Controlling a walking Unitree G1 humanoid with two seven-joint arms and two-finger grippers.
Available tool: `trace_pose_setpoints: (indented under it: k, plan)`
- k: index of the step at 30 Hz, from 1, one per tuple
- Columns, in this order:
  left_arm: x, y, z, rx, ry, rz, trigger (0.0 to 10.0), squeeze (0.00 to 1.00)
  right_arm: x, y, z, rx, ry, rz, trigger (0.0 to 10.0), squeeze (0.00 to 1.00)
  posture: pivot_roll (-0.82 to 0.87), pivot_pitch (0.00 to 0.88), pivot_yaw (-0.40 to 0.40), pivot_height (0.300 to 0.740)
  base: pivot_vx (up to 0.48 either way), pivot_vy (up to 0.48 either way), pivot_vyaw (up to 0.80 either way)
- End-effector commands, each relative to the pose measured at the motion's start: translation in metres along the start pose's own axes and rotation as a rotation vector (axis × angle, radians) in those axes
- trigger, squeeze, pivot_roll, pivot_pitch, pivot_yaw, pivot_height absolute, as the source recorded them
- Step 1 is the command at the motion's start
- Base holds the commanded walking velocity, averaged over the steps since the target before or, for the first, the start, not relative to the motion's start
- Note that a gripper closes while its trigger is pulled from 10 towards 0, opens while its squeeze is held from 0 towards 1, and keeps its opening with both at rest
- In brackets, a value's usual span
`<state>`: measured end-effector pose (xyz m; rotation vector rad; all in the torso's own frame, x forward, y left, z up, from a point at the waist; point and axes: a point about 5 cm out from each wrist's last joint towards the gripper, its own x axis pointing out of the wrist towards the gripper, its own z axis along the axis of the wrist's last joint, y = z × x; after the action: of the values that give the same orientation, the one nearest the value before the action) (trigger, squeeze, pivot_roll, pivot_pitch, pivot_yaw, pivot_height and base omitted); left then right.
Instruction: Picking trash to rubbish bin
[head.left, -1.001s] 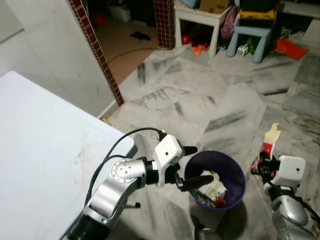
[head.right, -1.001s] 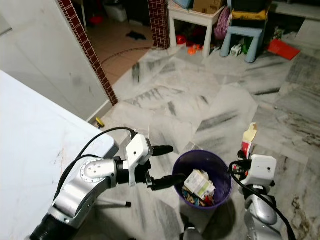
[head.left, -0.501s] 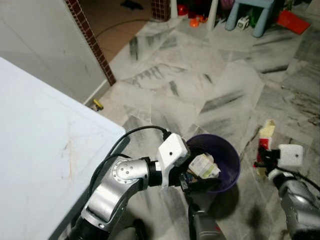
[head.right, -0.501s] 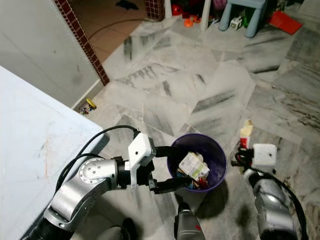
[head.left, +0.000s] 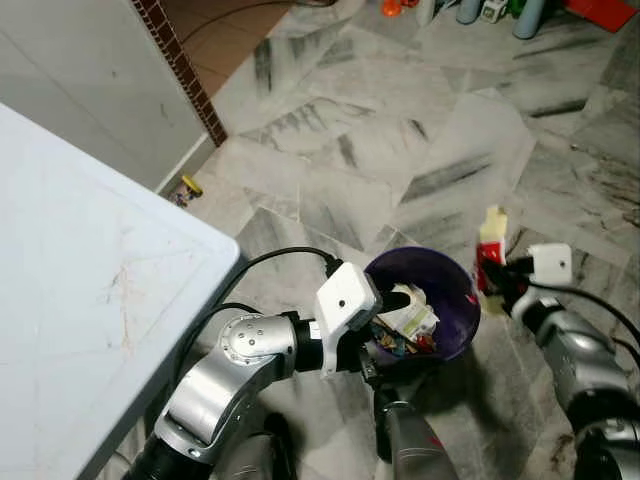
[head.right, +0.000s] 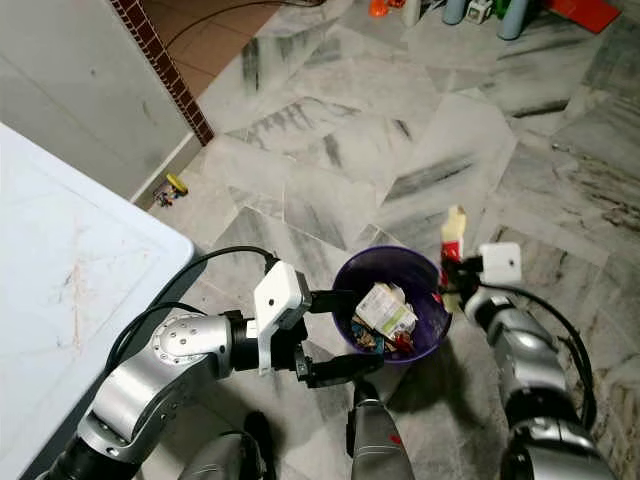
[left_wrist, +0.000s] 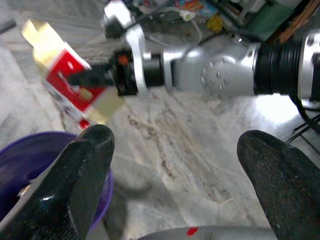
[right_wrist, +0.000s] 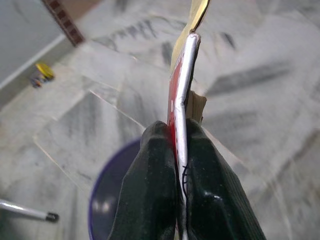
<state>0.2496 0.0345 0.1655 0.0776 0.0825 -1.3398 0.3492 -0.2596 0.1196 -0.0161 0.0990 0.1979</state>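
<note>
Since a second ago the right claw (head.right: 447, 277) has swung in from the right and now sits just beside the right rim of the purple bin (head.right: 345, 285), where earlier it hung well apart from it. Its two black fingers (right_wrist: 150, 195) are pressed tight together on a flattened red and cream carton (head.left: 490, 240), which stands nearly upright with its cream top flap pointing to the far side. In the right wrist view the carton (right_wrist: 184, 85) shows edge-on, pinched between the fingers, with the dark mouth of the bin below it. The carton is above the bin's right edge, not inside it.

The left claw (head.right: 335, 335) reaches from the left with its fingers spread wide, empty; the far finger lies across the left rim of the bin and the near finger sits just outside the bin's near-left wall. In the left wrist view those two fingertips (left_wrist: 85, 170) stand far apart, and beyond them the right arm holds the carton (left_wrist: 67, 82) over the purple rim (left_wrist: 30, 145).

Inside the bin lies mixed rubbish, with a pale crumpled carton (head.right: 385, 308) on top and bits of coloured wrapper under it. The bin stands on a grey-veined marble floor (head.right: 340, 140). To the left is the corner of a white tabletop (head.right: 70, 280). A small yellow item (head.right: 176, 183) lies on the floor by the grey wall (head.right: 70, 90) at far left.
</note>
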Motion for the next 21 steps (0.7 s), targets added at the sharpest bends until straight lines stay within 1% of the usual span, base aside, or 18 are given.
trace_pose_setpoints:
  k: [1,2,4,5,9,12,18,19,20,21]
  plan:
    - [-0.004,0.000,-0.013,-0.006,0.047,0.006,10.0,0.00,0.000,0.007,-0.010,0.041,0.027,0.037,10.0,0.00,-0.10,0.462,0.118,0.740,0.000,0.000,0.00]
    - [-0.005,0.000,-0.015,-0.004,0.053,0.008,10.0,0.00,0.001,0.008,-0.009,0.045,0.022,0.048,10.0,0.00,-0.10,0.463,0.118,0.740,0.000,0.000,0.00]
    - [-0.009,0.004,-0.020,-0.013,0.077,0.022,10.0,0.00,0.008,0.015,-0.001,0.089,-0.005,0.098,10.0,0.00,-0.10,0.469,0.119,0.740,0.000,0.000,0.00]
    - [-0.009,0.004,-0.020,-0.013,0.077,0.022,10.0,0.00,0.008,0.015,-0.001,0.089,-0.005,0.098,10.0,0.00,-0.10,0.469,0.119,0.740,0.000,0.000,0.00]
    - [-0.009,0.007,-0.017,-0.006,0.079,0.031,10.0,0.00,0.014,0.023,0.002,0.154,-0.012,0.166,10.0,0.00,-0.09,0.475,0.122,0.740,0.000,0.000,0.00]
    - [-0.008,0.009,-0.014,-0.005,0.068,0.032,10.0,0.00,0.016,0.029,0.001,0.171,-0.007,0.206,10.0,0.00,-0.09,0.477,0.123,0.740,0.000,0.000,0.00]
    - [-0.007,0.009,-0.010,-0.004,0.057,0.021,10.0,0.00,0.017,0.034,-0.001,0.198,0.004,0.242,10.0,0.00,-0.08,0.477,0.125,0.740,0.000,0.000,0.00]
    - [-0.007,0.009,-0.009,0.001,0.055,0.022,10.0,0.00,0.017,0.034,-0.001,0.202,0.004,0.241,10.0,0.28,-0.08,0.477,0.125,0.740,0.000,0.000,0.00]
    - [-0.007,0.009,-0.009,-0.002,0.055,0.021,10.0,0.00,0.017,0.034,-0.001,0.204,0.004,0.240,10.0,1.00,-0.08,0.476,0.126,0.740,0.000,0.000,0.00]
    - [-0.007,0.009,-0.009,-0.002,0.055,0.021,10.0,0.00,0.017,0.034,-0.001,0.204,0.004,0.240,10.0,1.00,-0.08,0.476,0.126,0.740,0.000,0.000,0.00]
